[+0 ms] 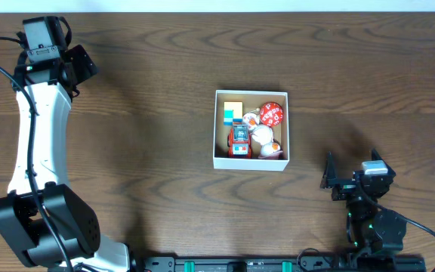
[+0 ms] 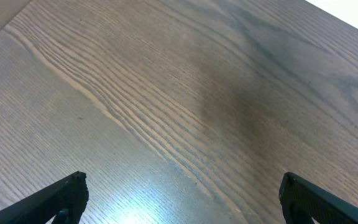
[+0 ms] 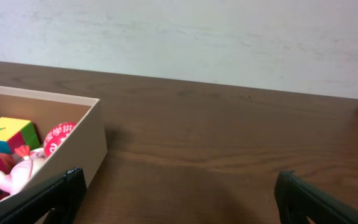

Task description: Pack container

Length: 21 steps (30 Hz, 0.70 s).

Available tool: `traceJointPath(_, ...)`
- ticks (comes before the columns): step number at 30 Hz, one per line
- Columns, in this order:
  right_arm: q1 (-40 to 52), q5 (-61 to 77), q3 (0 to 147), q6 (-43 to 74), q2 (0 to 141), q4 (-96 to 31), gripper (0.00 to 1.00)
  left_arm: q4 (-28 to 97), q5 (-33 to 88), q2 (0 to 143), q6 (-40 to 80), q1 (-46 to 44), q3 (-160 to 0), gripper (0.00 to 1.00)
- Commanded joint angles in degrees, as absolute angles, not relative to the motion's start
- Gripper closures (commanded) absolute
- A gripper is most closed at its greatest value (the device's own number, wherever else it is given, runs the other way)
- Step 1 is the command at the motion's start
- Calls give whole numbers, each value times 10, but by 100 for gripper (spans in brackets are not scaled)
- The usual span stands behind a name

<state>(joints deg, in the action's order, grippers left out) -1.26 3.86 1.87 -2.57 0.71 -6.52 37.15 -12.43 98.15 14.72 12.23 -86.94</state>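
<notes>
The container (image 1: 217,128) is a shallow square white-walled box in the middle of the table. It holds a red toy car (image 1: 239,141), a coloured cube (image 1: 232,112), a red round toy (image 1: 272,114) and white and pink toys (image 1: 260,136). The right wrist view shows its right wall (image 3: 73,146), the cube (image 3: 8,134) and a pink toy (image 3: 18,171). My left gripper (image 2: 182,196) is open and empty over bare wood at the far left back (image 1: 78,64). My right gripper (image 3: 179,196) is open and empty, at the front right (image 1: 346,177), right of the container.
The table is dark brown wood. A pale wall (image 3: 179,37) runs behind its far edge. The left arm's white body (image 1: 40,143) lies along the left side. Both arm bases sit at the front edge.
</notes>
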Motion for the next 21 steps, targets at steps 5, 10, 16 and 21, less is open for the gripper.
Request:
traceJointPath(5, -7, 33, 15, -33, 4, -65, 1, 375, -130, 980, 126, 123, -877, 2)
traceJointPath(10, -7, 33, 15, -33, 4, -65, 1, 377, -122, 980, 112, 123, -877, 2)
traceJointPath(16, -7, 33, 15, -33, 4, -65, 1, 368, -127, 980, 115, 126, -877, 2)
traceJointPath(21, -7, 33, 15, -33, 4, -65, 1, 373, -130, 964, 118, 126, -876, 2)
